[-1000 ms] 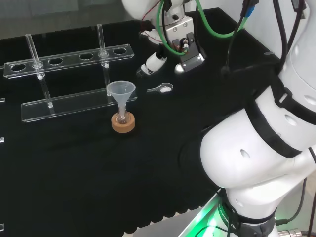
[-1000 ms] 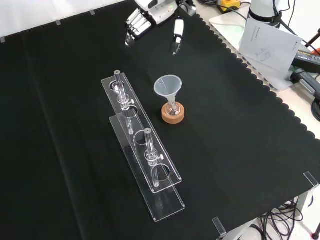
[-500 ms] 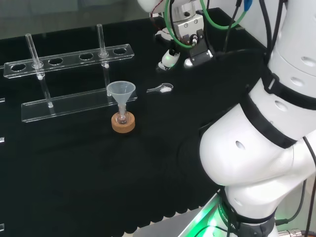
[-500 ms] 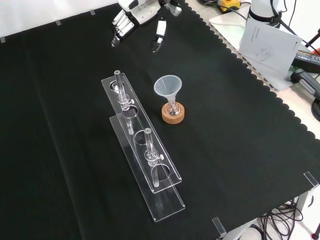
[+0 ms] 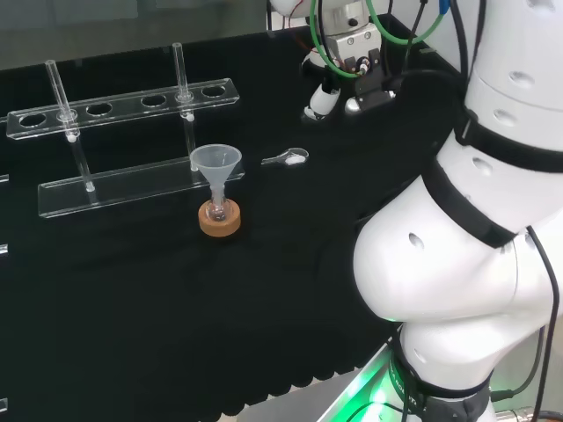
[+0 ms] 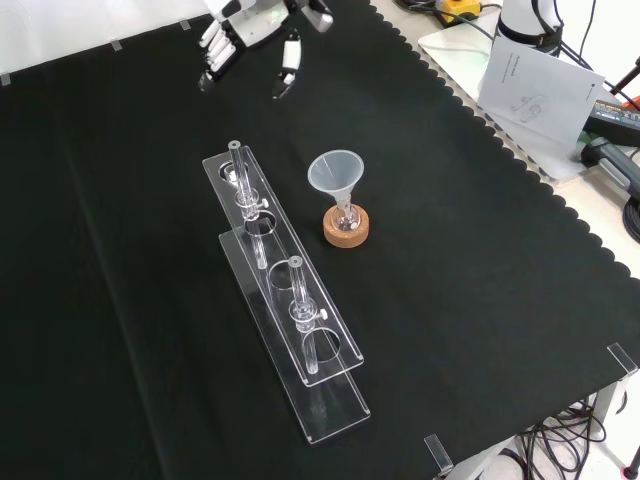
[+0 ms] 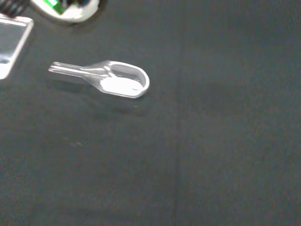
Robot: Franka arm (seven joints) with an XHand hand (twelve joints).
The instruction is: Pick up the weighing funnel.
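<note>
The weighing funnel [image 5: 286, 158] is a small clear scoop with a short stem, lying flat on the black cloth to the right of the big funnel [image 5: 215, 163] in the head view. Seen close in the wrist view, the weighing funnel [image 7: 115, 81] holds a little white powder. My hand [image 5: 324, 98] hovers above and beyond it in the head view, apart from it and holding nothing. From the front, the hand [image 6: 240, 30] shows at the top with its fingers straight and spread.
The big funnel [image 6: 335, 172] stands in a small flask on a cork ring [image 6: 346, 228]. A clear rack [image 6: 290, 300] with glass tubes lies left of it in the front view. Papers [image 6: 540, 80] and cables lie off the cloth at the right.
The hand has sunk a little and drawn away from the weighing funnel, sliding left along the top edge in the front view. The weighing funnel has stayed where it lay.
</note>
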